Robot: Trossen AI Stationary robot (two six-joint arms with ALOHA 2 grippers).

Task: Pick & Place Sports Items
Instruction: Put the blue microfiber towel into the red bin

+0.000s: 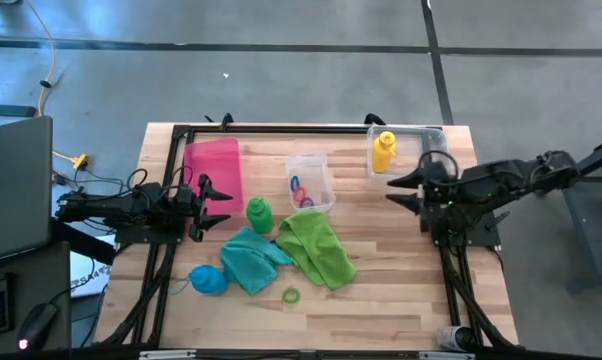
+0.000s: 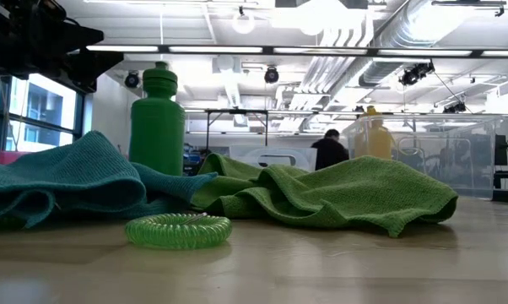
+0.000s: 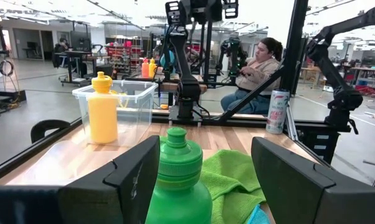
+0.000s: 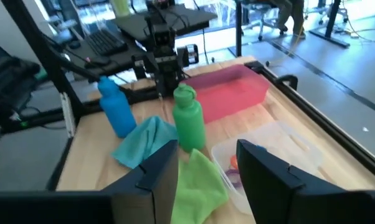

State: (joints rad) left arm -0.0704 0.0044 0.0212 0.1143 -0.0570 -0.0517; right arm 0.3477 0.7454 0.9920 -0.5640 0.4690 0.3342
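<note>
Nearest your low camera lies a green coiled elastic ring [image 2: 178, 230] on the wood, with the teal towel [image 2: 56, 181] and the lime green towel [image 2: 338, 196] heaped just behind it, their edges touching.

Your left gripper [image 1: 213, 205] hovers at the left side of the table [image 1: 401, 280], beside the flat pink tray [image 1: 215, 170]. Its fingers [image 3: 128, 180] stand apart with nothing between them; you can see the upright green bottle [image 3: 180, 180] framed in the gap, just ahead of the tips and not touched. Both towels sit just past that bottle, toward the table's middle.

Your right gripper [image 1: 406, 190] hangs at the right side, next to the clear box [image 1: 421, 135] that holds the upright yellow bottle [image 1: 383, 151]. Its fingers [image 4: 156, 168] are parted too and grip nothing. The yellow bottle stands near those tips, apart from them.

You find the blue bottle [image 1: 207, 280] beside the teal towel, near the front left. A smaller clear box [image 1: 316, 160] at the centre holds a few coloured rings [image 1: 300, 192]. Beyond the table a seated person [image 3: 257, 74] shows in the room
</note>
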